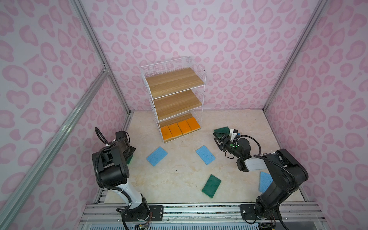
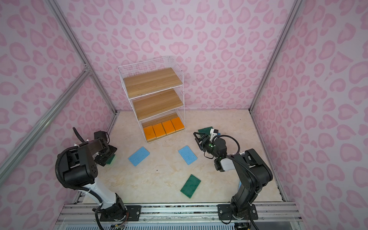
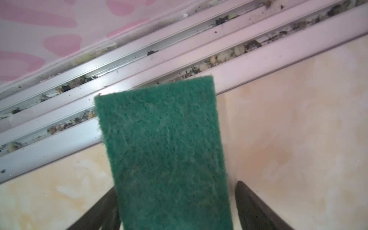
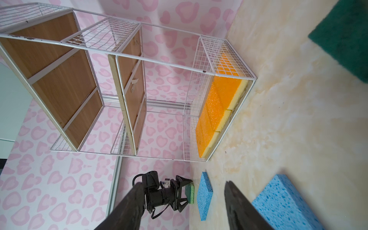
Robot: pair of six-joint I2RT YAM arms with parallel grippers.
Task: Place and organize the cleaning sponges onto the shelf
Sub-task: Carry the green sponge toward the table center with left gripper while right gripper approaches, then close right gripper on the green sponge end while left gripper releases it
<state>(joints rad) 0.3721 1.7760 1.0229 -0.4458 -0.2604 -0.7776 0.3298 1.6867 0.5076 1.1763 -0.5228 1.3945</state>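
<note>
Left gripper [image 3: 176,187] straddles a dark green flat rectangular scouring sponge [image 3: 163,139], jaws spread; right gripper [image 4: 182,184] gapes empty near the white wire shelf [image 1: 175,81] with wooden boards.

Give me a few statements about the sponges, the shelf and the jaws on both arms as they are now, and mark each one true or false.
1. Four orange sponges sit in a row on the bottom board of the shelf. True.
2. A blue sponge lies on the middle board. False: that board is bare, and the blue sponges lie on the table.
3. The right jaws grip a green sponge. False: they stand open with nothing between them; the nearest green sponge lies on the table close by.
4. A second green sponge lies between the left jaws. True.
5. The top board is bare. True.
</note>
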